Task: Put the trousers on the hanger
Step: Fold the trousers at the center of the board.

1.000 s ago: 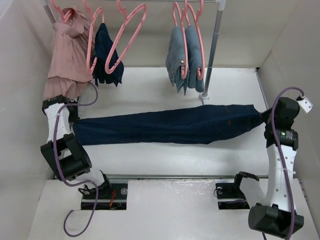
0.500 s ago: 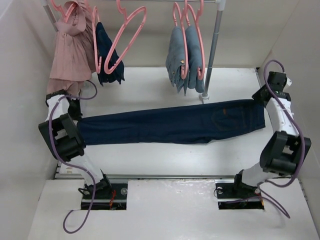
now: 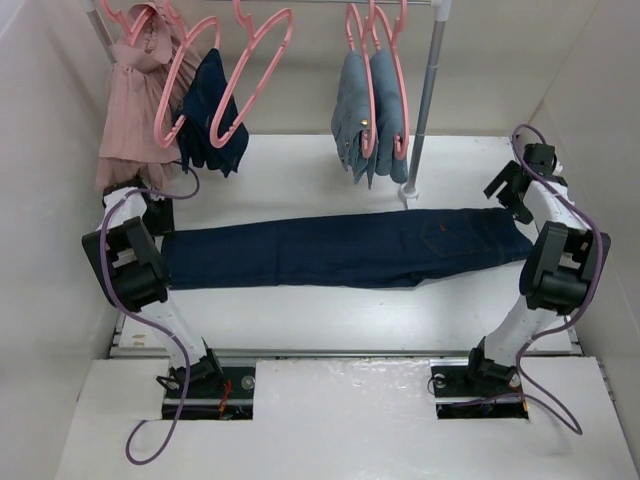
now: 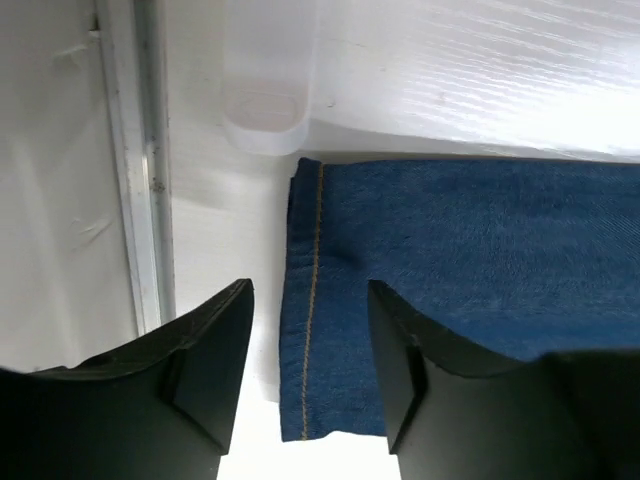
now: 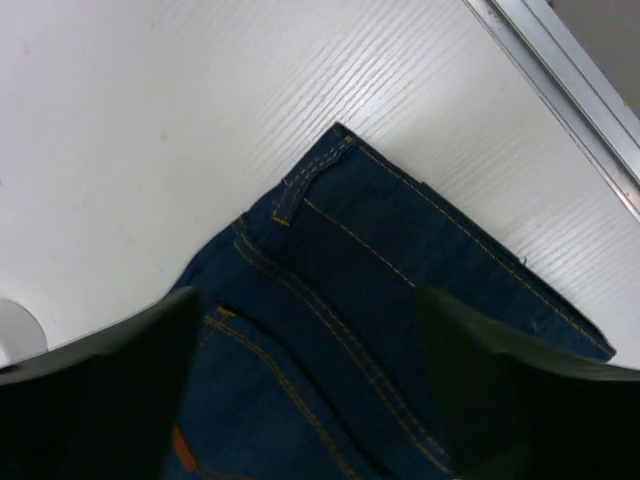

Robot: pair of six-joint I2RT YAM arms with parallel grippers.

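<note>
The trousers [image 3: 340, 245] lay flat across the middle of the frame, long axis running left to right. The waistband pointed at your right gripper [image 3: 505, 190] and the hem at your left gripper [image 3: 155, 212]. An empty hanger [image 3: 265, 66] hung on the rail at upper left (closer to the left arm). Both grippers stood spread over their ends of the cloth, pinching nothing. The wrist views showed that, and only the overhead view showed the hanger.
</note>
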